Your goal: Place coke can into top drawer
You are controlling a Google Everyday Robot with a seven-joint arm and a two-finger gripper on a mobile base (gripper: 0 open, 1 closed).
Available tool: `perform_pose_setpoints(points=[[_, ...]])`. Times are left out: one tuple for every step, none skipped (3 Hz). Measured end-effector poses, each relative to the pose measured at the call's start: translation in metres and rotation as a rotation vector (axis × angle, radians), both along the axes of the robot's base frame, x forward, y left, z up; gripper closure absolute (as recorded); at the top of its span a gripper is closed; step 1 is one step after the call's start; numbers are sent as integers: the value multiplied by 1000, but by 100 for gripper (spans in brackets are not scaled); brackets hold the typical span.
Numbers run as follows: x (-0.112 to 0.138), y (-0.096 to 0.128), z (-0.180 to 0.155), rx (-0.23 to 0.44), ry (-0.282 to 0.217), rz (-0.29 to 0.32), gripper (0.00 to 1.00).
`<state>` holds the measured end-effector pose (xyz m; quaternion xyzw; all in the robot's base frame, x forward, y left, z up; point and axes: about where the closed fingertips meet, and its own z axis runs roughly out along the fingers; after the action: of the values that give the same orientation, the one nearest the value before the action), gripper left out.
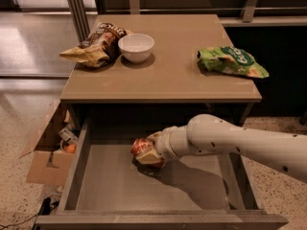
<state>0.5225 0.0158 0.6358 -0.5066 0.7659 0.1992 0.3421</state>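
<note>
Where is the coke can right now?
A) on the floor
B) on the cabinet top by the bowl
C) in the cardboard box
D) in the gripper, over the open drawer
D: the gripper grips the coke can low inside the open top drawer, near its back wall.

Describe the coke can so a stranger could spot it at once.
Find the tan cabinet top; the top drawer is pulled open below it. Over the drawer's middle, the tool on the white arm is closed on the coke can. It is small, red-orange and metal, unlike the green chip bag, brown-yellow chip bag and white bowl up on top.
</note>
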Motion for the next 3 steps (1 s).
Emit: perform_pose_setpoints(points=[[0, 0, 0, 0, 0, 0, 35], [0, 0, 0, 0, 0, 0, 12], [0, 0, 0, 0, 0, 0, 0]])
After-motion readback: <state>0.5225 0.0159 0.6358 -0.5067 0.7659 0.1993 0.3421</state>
